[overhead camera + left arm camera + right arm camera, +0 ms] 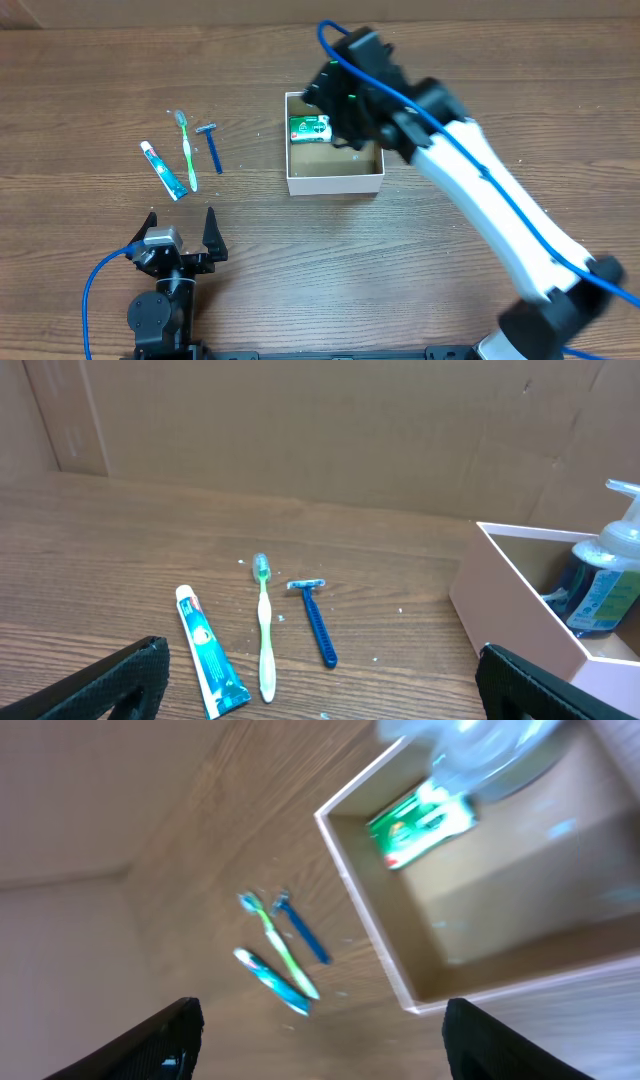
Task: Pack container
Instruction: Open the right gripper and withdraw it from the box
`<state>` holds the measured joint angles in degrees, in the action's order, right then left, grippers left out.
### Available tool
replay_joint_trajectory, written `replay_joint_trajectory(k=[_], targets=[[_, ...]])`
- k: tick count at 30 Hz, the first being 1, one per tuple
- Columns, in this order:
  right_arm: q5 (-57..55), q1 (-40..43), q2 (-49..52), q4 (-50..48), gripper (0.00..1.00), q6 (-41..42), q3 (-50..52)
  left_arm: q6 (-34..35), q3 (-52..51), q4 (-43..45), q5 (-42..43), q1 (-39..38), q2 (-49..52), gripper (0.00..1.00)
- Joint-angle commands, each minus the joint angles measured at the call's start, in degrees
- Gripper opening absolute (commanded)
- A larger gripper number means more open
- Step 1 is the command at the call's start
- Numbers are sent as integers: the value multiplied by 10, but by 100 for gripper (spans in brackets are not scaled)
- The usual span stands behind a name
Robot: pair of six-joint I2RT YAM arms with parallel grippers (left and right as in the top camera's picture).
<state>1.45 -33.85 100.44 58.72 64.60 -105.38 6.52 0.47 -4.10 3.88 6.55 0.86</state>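
Lab test bench, wood tabletop [90,80], cardboard backdrop [300,430]

My right arm [480,190] hangs over the back of the container [335,186], where a green-and-white packet [310,128] and a pump bottle [600,585] stand in the way, its front floor lying bare, and open table [260,230] separates my left pincer [181,214] from the toothpaste [163,169], toothbrush [187,150] and razor [211,146].

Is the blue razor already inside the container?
No, the razor lies on the table, left of the container.
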Motion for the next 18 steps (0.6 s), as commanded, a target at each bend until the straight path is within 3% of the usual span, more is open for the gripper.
replay_joint_trajectory(k=[1, 9, 18], targets=[[-5, 12, -42, 47, 79, -156, -12, 8, -2, -1, 2, 6, -6, 100], [-1, 6, -117, 167, 80, -359, -12, 8, -2, -1, 2, 6, -6, 100], [-5, -12, -224, 276, 81, -422, -8, 8, -2, -1, 2, 6, -6, 100]])
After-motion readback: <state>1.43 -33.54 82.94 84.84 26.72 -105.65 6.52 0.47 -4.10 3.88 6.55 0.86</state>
